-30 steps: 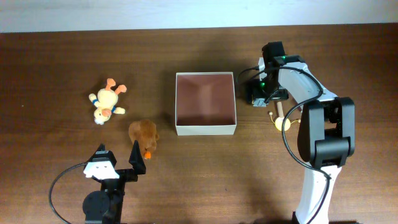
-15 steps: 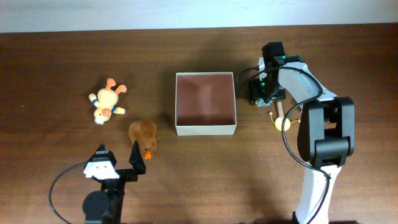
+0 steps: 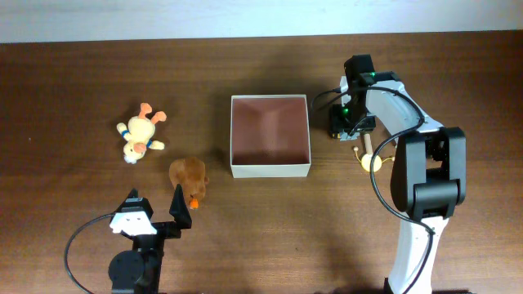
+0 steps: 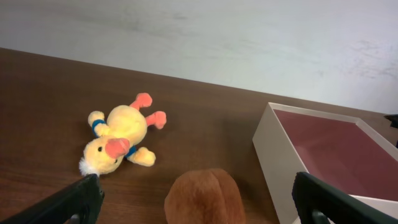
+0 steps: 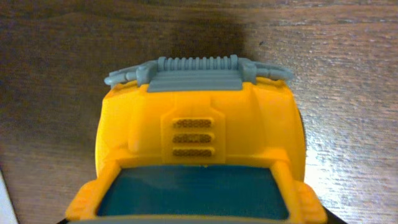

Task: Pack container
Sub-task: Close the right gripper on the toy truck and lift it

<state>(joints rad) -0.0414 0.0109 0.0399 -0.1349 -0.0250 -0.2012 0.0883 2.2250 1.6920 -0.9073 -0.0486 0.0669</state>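
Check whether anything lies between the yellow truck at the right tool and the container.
Nothing visible does. The right tool hangs over the yellow truck just right of the container; overhead, only a narrow strip of bare table separates them. The container's own wall must be cleared.

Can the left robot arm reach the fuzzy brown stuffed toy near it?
Probably yes. The fuzzy brown stuffed toy lies on the wooden table just ahead of the left gripper. The gripper's fingers stand open, and nothing sits between them and the toy.
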